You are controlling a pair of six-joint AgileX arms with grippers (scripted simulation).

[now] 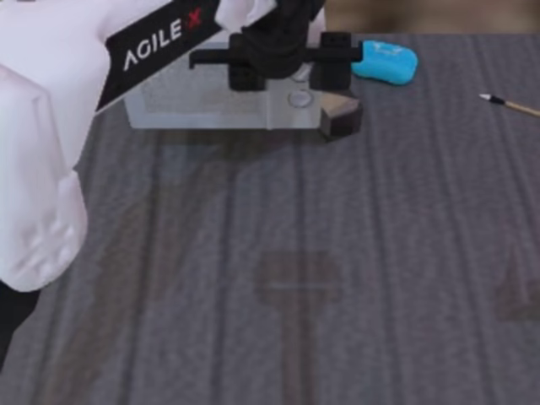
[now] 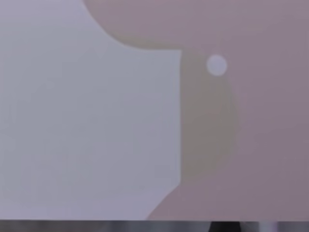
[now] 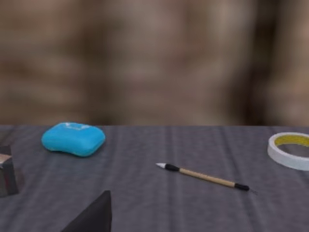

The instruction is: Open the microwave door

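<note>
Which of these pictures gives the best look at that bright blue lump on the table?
The right wrist view: the blue lump lies there whole and unblocked, beside a brush. In the top view it sits at the far edge, its left end tucked behind the left claw at the microwave. The left wrist view does not show it.

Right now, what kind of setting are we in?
Likely a rendered tabletop test scene, not a real kitchen: a grey table holds a microwave among unrelated odds, namely a blue soap bar, a brush and a tape roll. My left tool is at the microwave.
</note>
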